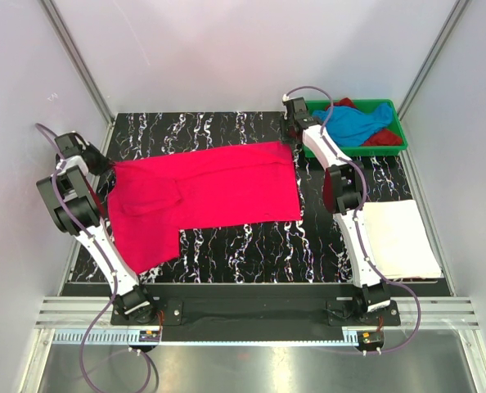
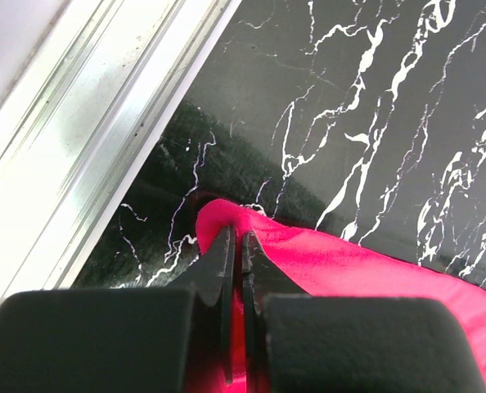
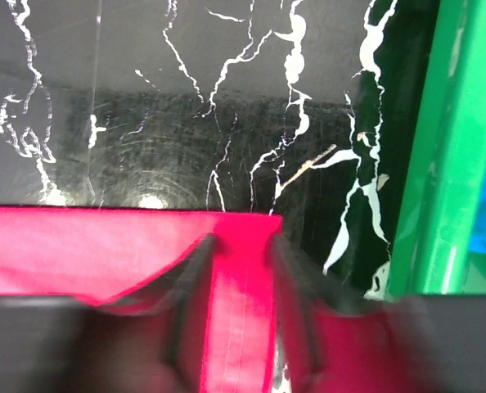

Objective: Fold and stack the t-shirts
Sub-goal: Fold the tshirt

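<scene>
1 hot pink t-shirt (image 1: 210,188) centre-left | 1 white t-shirt (image 1: 398,237) folded, right near corner | 1 sky blue t-shirt (image 1: 357,123), 1 dark red t-shirt (image 1: 384,137) in green tray (image 1: 374,151) (far right corner) | left hand (image 2: 235,241) clenched on pink's left corner | right hand (image 3: 241,243) astride pink hem, grip unclear | bare tabletop (image 1: 251,250) along near edge

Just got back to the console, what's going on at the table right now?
Both arms are working the hot pink t-shirt, which lies spread across the table. The left hand is shut on its far left corner. The right hand is at the far right corner, open astride the cloth edge and not yet clamped. A white t-shirt lies folded at the near right. The sky blue t-shirt and dark red t-shirt sit bunched in the green tray, not yet folded.
</scene>
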### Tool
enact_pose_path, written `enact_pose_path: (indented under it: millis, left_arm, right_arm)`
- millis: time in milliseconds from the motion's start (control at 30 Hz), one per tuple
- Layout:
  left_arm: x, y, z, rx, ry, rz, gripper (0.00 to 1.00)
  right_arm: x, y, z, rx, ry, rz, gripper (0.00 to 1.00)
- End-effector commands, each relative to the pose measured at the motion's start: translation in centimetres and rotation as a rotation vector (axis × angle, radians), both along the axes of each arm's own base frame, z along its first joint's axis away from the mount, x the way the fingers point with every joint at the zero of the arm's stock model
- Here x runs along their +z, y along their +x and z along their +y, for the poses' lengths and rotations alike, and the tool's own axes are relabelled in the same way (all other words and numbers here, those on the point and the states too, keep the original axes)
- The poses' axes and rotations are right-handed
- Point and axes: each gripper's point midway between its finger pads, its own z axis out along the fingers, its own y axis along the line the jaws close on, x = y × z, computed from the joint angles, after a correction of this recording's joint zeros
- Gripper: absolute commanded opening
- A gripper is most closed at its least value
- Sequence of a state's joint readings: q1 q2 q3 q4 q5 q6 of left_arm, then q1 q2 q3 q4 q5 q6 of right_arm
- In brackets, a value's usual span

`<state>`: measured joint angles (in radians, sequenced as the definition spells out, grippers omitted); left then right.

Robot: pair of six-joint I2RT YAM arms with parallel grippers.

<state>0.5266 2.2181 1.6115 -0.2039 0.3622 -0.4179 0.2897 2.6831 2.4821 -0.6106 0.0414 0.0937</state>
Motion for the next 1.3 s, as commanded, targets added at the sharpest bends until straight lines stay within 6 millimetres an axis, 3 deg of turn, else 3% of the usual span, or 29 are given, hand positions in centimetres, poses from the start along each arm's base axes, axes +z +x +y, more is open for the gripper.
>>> enact_pose_path:
  millis: [0, 33, 100, 133, 233, 367, 400, 433, 633, 667, 700, 767, 800, 867, 900, 933, 1000, 1067, 1100, 1167, 1200, 1267]
  left_arm:
    - [4.8, -2.4, 10.5, 0.336, 0.033, -0.127, 0.0]
    - [4.5, -2.3, 10.5, 0.336, 0.026, -0.128, 0.0]
    - [4.6, -2.1, 10.5, 0.336, 0.022, -0.142, 0.0]
    - [4.3, -2.0, 10.5, 0.338, 0.019, -0.141, 0.0]
    - [4.2, -1.8, 11.0, 0.354, 0.02, -0.147, 0.0]
    - [4.3, -1.0, 12.0, 0.375, 0.035, -0.166, 0.0]
    - [3.4, -0.8, 12.2, 0.375, 0.028, -0.153, 0.0]
    - [4.1, -0.3, 12.7, 0.376, 0.039, -0.166, 0.0]
    - [3.5, 1.5, 13.1, 0.369, 0.045, -0.171, 0.0]
    - [3.3, 1.6, 12.7, 0.357, 0.042, -0.16, 0.0]
    - [3.0, 1.7, 12.5, 0.349, 0.043, -0.151, 0.08]
    - [3.1, 2.0, 11.9, 0.336, 0.048, -0.143, 0.28]
    - [3.6, 1.9, 11.6, 0.332, 0.052, -0.143, 0.44]
    - [4.1, 1.6, 11.0, 0.329, 0.068, -0.134, 0.5]
    - [5.5, 1.3, 10.9, 0.333, 0.091, -0.138, 0.54]
    - [5.6, 1.0, 10.4, 0.324, 0.11, -0.121, 0.61]
    - [7.2, -0.2, 10.1, 0.338, 0.142, -0.096, 0.72]
    - [7.3, -1.9, 9.6, 0.348, 0.159, -0.025, 0.73]
    - [8.1, -3.0, 8.9, 0.351, 0.166, -0.015, 0.73]
    - [8.5, -4.9, 8.2, 0.362, 0.175, 0.013, 0.72]
    - [8.9, -6.6, 6.8, 0.351, 0.168, 0.016, 0.7]
    - [9.6, -7.8, 5.0, 0.313, 0.158, -0.02, 0.68]
  right_arm:
    - [0.9, 1.5, 0.2, -0.015, 0.017, -0.06, 0.33]
    - [0.6, 1.4, 0.2, -0.018, 0.016, -0.052, 0.2]
    - [0.6, 1.5, -0.2, -0.028, 0.002, -0.056, 0.11]
    - [0.7, 1.6, -0.5, -0.038, -0.012, -0.065, 0.01]
    - [0.9, 2.1, -2.4, -0.09, -0.103, -0.097, 0.0]
    - [1.6, 3.2, -3.2, -0.095, -0.146, -0.151, 0.0]
    - [1.6, 3.3, -3.3, -0.095, -0.15, -0.154, 0.0]
    - [1.3, 3.5, -3.4, -0.096, -0.152, -0.157, 0.0]
    - [2.0, 4.2, -1.4, -0.027, -0.074, -0.188, 0.0]
    - [2.3, 4.3, -1.2, -0.024, -0.062, -0.192, 0.01]
    - [2.2, 4.3, -1.0, -0.018, -0.052, -0.19, 0.1]
    - [2.3, 4.2, -0.7, -0.02, -0.033, -0.183, 0.23]
    - [2.4, 4.1, -0.5, -0.023, -0.028, -0.181, 0.3]
    - [3.1, 4.0, -0.6, -0.04, -0.032, -0.184, 0.43]
    - [3.6, 4.0, -0.6, -0.053, -0.029, -0.189, 0.47]
    - [4.9, 4.2, -0.7, -0.069, -0.023, -0.21, 0.53]
    - [6.3, 4.1, -0.6, -0.08, -0.007, -0.215, 0.56]
    - [8.4, 3.8, -0.2, -0.086, -0.001, -0.235, 0.62]
    - [10.4, 3.6, 0.0, -0.093, 0.015, -0.26, 0.63]
    - [11.7, 2.8, 1.0, -0.086, 0.032, -0.256, 0.64]
    - [13.3, 2.3, 1.5, -0.088, 0.06, -0.267, 0.64]
    - [13.9, 0.9, 4.0, -0.034, 0.113, -0.241, 0.65]
